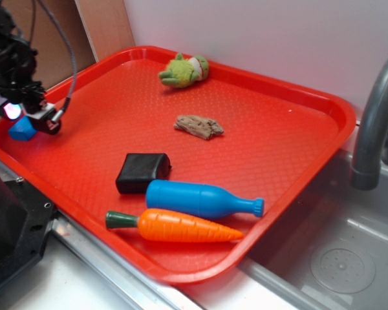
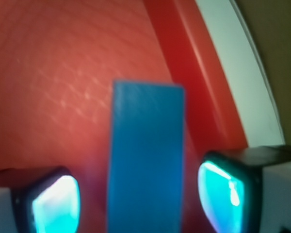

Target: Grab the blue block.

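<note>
Currently the pincer [image 2: 138, 199] straddles the blue block [image 2: 145, 155], jaws wide with a gap on each side. The block lies at the far-left edge of the red tray [image 1: 323, 110], close to the rim. Step in hand: pre-grasp alignment. Next move, by judgement: close the jaws squarely on the block's long sides, then lift.

A red tray [image 1: 297, 161] carries a green plush toy [image 1: 183, 70] near its far edge and a brown crumpled scrap [image 1: 198, 126] around its middle. Toward the near edge lie a black pouch [image 1: 142, 172], a blue bottle [image 1: 200, 199] just in front of it and touching it, and an orange carrot [image 1: 181, 227] nearest the rim. Beyond the tray's right edge are a grey faucet [image 1: 373, 123] and a metal sink [image 1: 336, 258].
</note>
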Robot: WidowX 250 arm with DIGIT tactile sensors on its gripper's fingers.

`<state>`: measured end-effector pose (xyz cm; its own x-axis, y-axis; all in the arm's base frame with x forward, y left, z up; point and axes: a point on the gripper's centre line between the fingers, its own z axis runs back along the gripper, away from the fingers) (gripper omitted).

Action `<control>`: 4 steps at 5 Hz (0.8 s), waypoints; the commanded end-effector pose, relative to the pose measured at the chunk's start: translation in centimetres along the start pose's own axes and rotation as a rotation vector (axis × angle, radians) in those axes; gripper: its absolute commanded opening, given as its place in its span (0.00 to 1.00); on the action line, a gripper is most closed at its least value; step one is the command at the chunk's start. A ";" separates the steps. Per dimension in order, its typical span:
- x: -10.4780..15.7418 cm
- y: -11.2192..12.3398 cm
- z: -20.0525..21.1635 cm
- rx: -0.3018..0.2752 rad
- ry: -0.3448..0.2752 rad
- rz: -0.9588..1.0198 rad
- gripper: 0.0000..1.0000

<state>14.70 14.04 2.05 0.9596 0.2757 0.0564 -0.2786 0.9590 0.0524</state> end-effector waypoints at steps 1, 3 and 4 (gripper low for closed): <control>-2.1 -1.7 -2.5 0.021 0.090 0.026 0.00; -5.8 -4.3 -1.6 -0.003 0.079 0.003 0.00; -7.2 -4.5 -0.1 -0.046 0.057 -0.045 0.00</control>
<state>10.02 7.77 1.69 0.9726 0.2315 0.0214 -0.2319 0.9725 0.0202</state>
